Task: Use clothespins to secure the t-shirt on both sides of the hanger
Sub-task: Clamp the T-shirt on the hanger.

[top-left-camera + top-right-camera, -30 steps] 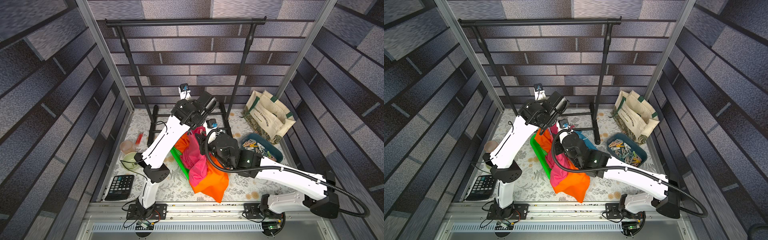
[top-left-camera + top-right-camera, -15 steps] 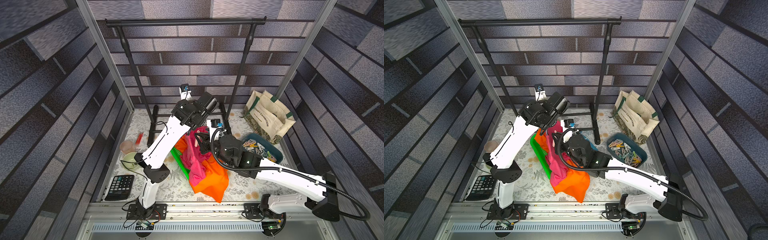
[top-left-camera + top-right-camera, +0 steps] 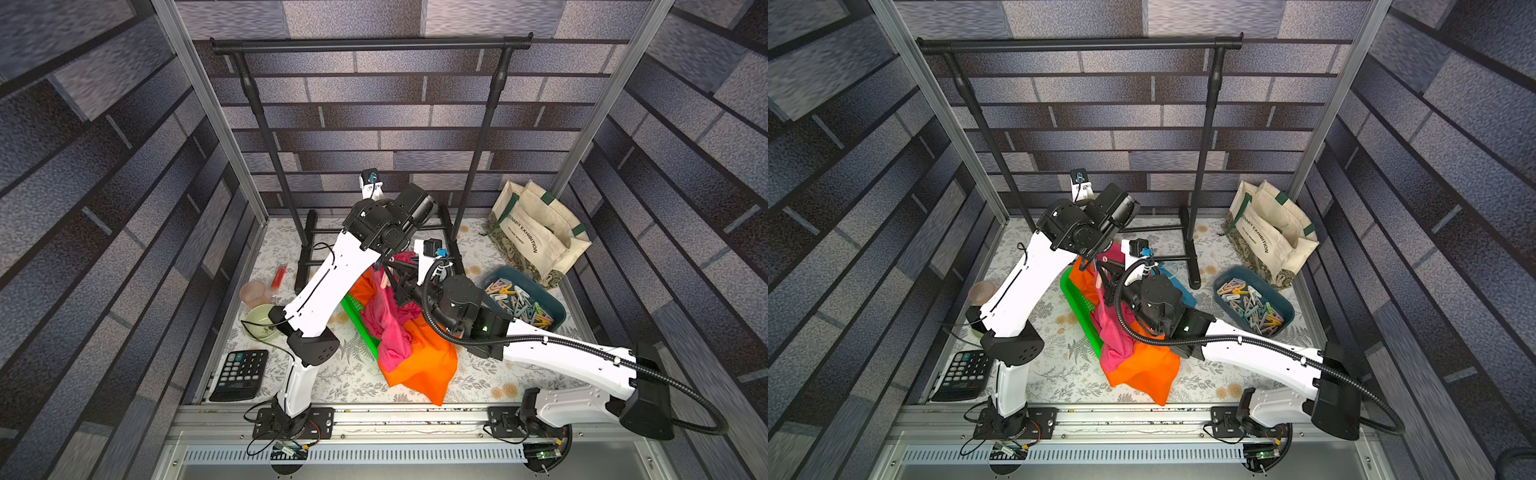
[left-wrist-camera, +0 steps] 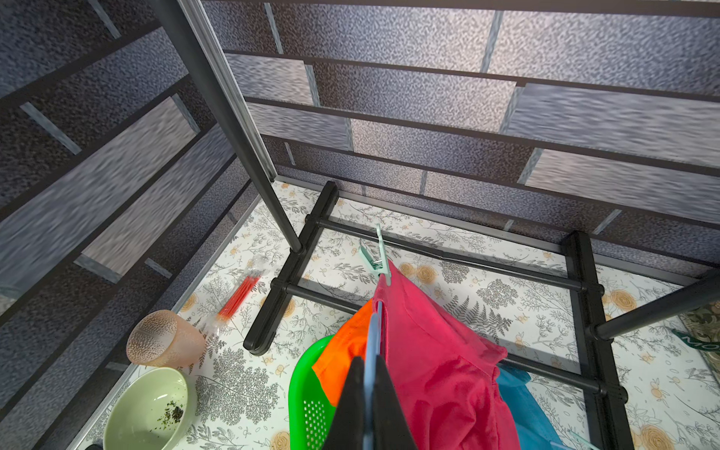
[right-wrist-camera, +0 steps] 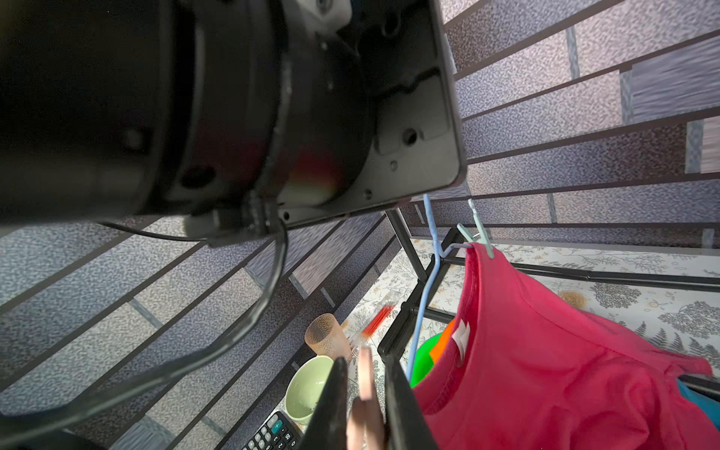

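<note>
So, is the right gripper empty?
No, the right gripper is closed on a pale pink clothespin, as the right wrist view shows.

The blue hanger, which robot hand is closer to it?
Left. The left hand is clamped right on the blue hanger. The right hand sits close beside the hanger, pinching a pink clothespin.

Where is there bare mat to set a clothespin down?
Bare mat shows at the front, between the left arm's base and the orange cloth, and at the back, between the rack foot and the tote bag. Crowded: the middle around the green basket and pink t-shirt, and the left edge with cup, bowl, calculator.
</note>
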